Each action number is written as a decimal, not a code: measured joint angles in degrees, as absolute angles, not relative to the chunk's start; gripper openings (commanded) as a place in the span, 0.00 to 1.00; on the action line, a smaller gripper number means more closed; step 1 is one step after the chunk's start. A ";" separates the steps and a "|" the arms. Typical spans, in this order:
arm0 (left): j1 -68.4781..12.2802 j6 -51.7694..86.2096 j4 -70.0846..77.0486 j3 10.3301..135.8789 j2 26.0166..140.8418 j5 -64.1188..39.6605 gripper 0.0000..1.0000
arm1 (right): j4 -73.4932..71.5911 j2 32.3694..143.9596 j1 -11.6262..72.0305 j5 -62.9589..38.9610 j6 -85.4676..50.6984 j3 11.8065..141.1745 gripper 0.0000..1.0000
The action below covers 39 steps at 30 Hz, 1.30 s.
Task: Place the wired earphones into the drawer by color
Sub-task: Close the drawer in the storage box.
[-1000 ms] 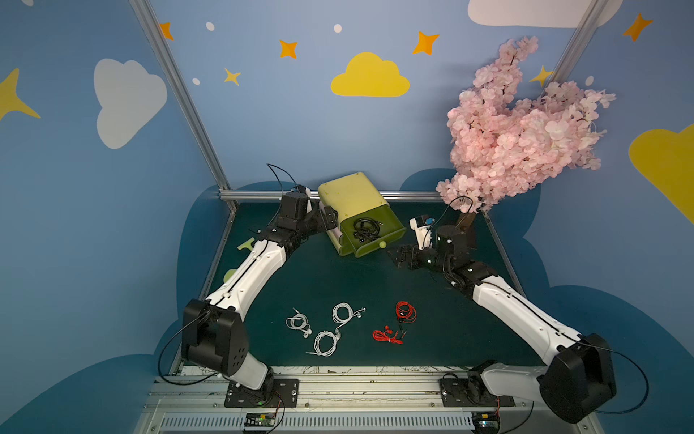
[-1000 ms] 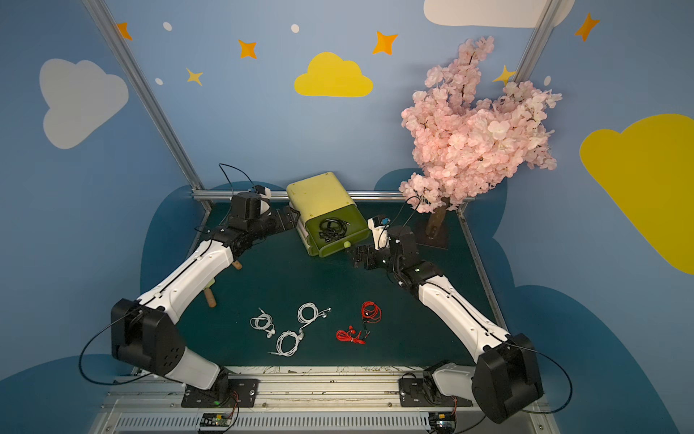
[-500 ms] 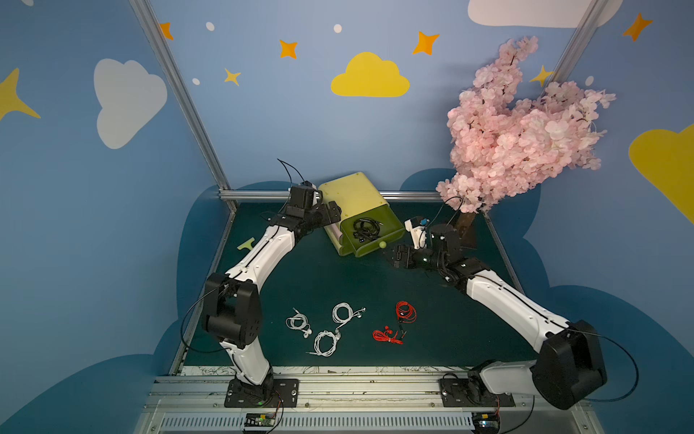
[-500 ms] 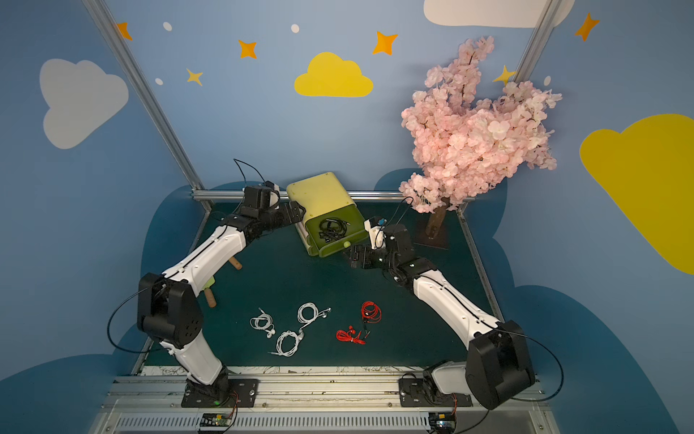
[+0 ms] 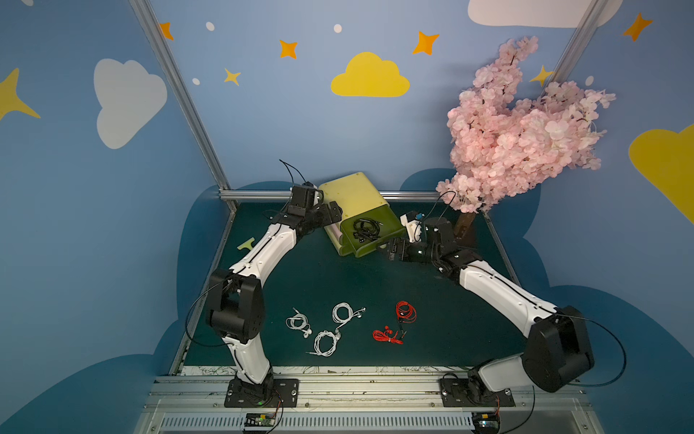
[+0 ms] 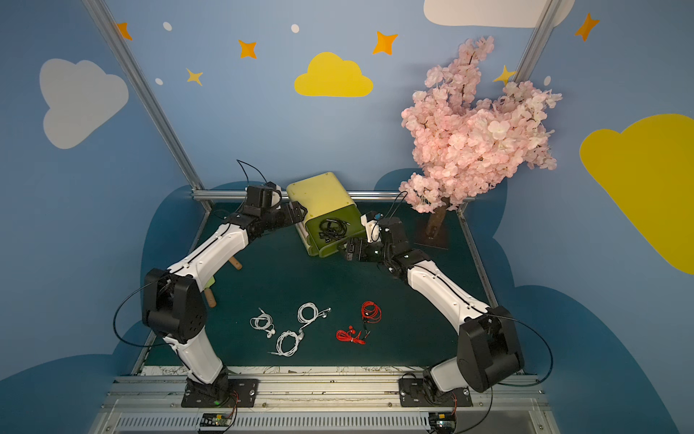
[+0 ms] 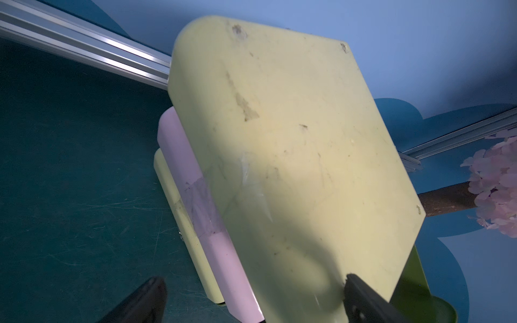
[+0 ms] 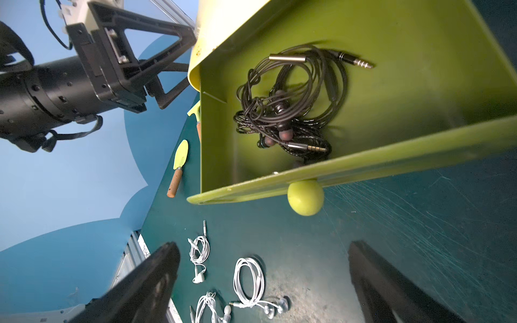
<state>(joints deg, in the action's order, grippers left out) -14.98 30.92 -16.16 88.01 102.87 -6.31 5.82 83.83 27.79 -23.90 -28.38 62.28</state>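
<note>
Five coiled bundles of wired earphones lie loose on the dark green desk (image 5: pixel 338 278). Three white wired earphones (image 5: pixel 326 342) sit toward 7 o'clock of its middle and two red wired earphones (image 5: pixel 405 312) toward 5 o'clock. At 12 o'clock stands a pale-yellow plastic drawer cabinet (image 5: pixel 351 193), turned so its front faces about 5 o'clock. Its olive-green top drawer (image 5: pixel 370 251) is pulled out and holds a tangle of black wired earphones (image 8: pixel 291 112), too knotted to count. The right hand (image 5: pixel 392 250), spread wide and holding nothing, hovers just beside the drawer front on its 3 o'clock side. In the right wrist view the drawer's round green knob (image 8: pixel 305 197) sits ahead of the gap between the fingers, apart from both. The left hand (image 5: pixel 332 213), likewise spread and empty, sits at the cabinet's 9 o'clock flank; whether it touches I cannot tell. Black looks sorted, so the likely next step is shutting this drawer. That turns on the knob lying straight ahead of the right hand, the nearer one, and on the drawer's travel running along the 5-to-11 line. A push should follow that line toward 11 o'clock while the left hand steadies the cabinet.
</note>
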 measured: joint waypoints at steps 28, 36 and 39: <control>-14.76 31.75 -15.22 87.09 102.63 -7.11 1.00 | 5.37 94.54 27.86 -27.55 -30.04 75.26 0.99; -14.37 31.75 -15.22 86.70 102.24 -7.33 1.00 | 5.43 99.24 27.90 -28.14 -30.04 80.84 0.98; -14.24 31.73 -15.22 86.56 102.08 -7.33 1.00 | 5.43 101.27 27.92 -28.34 -30.02 83.11 0.99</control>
